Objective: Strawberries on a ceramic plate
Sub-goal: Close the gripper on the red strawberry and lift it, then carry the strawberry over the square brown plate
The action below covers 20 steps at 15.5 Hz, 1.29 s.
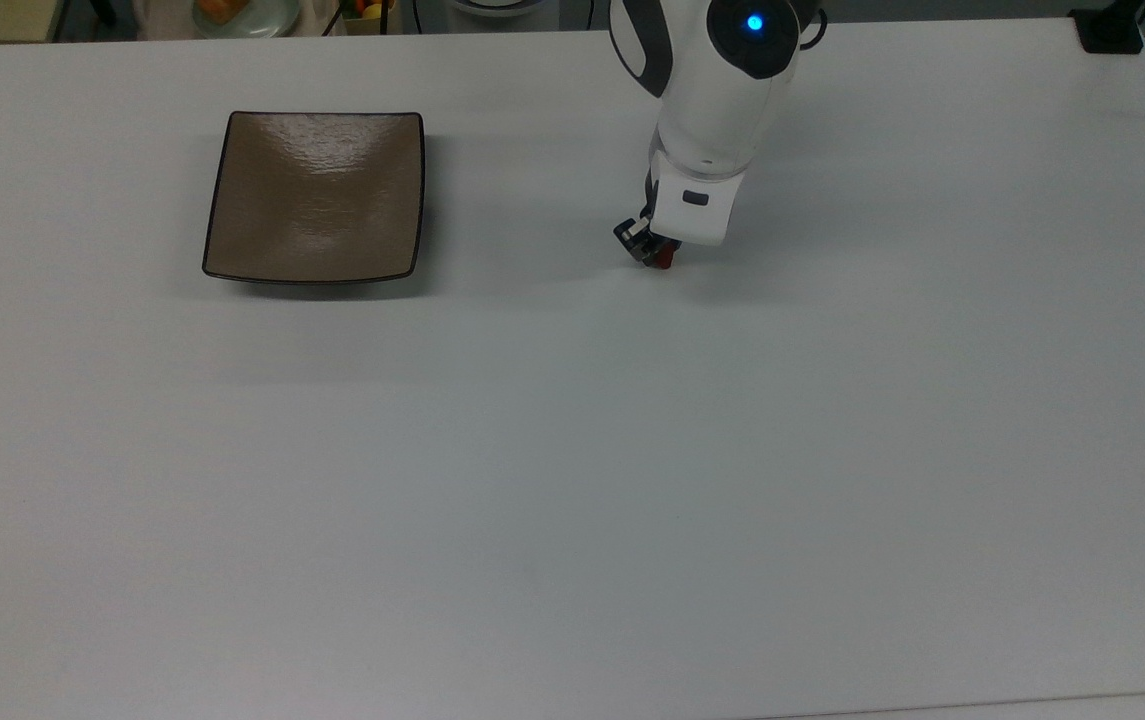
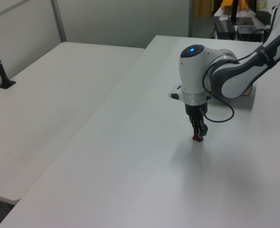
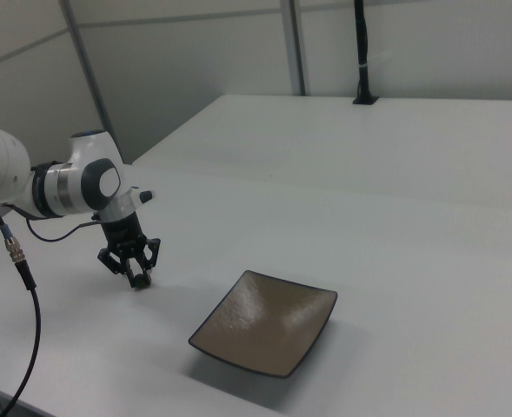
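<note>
Tiny red cone-shaped strawberry (image 1: 664, 260) on white bench (image 1: 572, 450), black claw (image 1: 650, 250) clamped on it, square glossy brown ceramic plate (image 1: 316, 195) well apart.

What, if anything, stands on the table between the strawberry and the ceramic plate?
Nothing visible does. In the top view the strawberry sits at the gripper, and only bare white table separates it from the ceramic plate.

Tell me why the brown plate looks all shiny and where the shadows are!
In the top view, ceiling light bounces off the glossy ceramic plate as pale wavy patches. In the right view, the plate casts a dark shadow along its near edge. In the left view, a soft grey shadow spreads on the table beside the pincer.
</note>
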Motion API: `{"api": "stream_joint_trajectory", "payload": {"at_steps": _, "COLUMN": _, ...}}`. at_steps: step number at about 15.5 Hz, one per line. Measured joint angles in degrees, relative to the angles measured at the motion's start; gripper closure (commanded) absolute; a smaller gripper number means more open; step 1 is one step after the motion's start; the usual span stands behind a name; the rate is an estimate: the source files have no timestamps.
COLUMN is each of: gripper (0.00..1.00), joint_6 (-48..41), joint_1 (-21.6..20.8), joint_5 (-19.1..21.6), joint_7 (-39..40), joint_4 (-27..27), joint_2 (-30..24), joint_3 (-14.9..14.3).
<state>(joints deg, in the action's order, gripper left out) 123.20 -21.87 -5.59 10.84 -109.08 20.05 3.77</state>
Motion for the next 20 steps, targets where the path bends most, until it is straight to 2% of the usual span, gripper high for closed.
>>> {"api": "stream_joint_trajectory", "payload": {"at_steps": 8, "gripper": 1.0, "joint_6": -0.8, "joint_1": 0.1, "joint_5": -0.2, "joint_7": 0.0, "joint_4": 0.2, "joint_2": -1.3, "joint_3": 0.2}}
{"api": "stream_joint_trajectory", "payload": {"at_steps": 12, "gripper": 1.0, "joint_6": -6.8, "joint_1": 1.4, "joint_5": -0.2, "joint_7": 0.0, "joint_4": 2.0, "joint_2": -6.3, "joint_3": 0.2}}
{"api": "stream_joint_trajectory", "payload": {"at_steps": 17, "gripper": 1.0, "joint_6": -14.6, "joint_1": 6.4, "joint_5": 0.8, "joint_7": 0.0, "joint_4": 5.7, "joint_2": -14.5, "joint_3": 0.0}}
{"api": "stream_joint_trajectory", "payload": {"at_steps": 20, "gripper": 1.0, "joint_6": -19.6, "joint_1": 9.1, "joint_5": 1.2, "joint_7": 0.0, "joint_4": 8.4, "joint_2": -17.3, "joint_3": -0.1}}
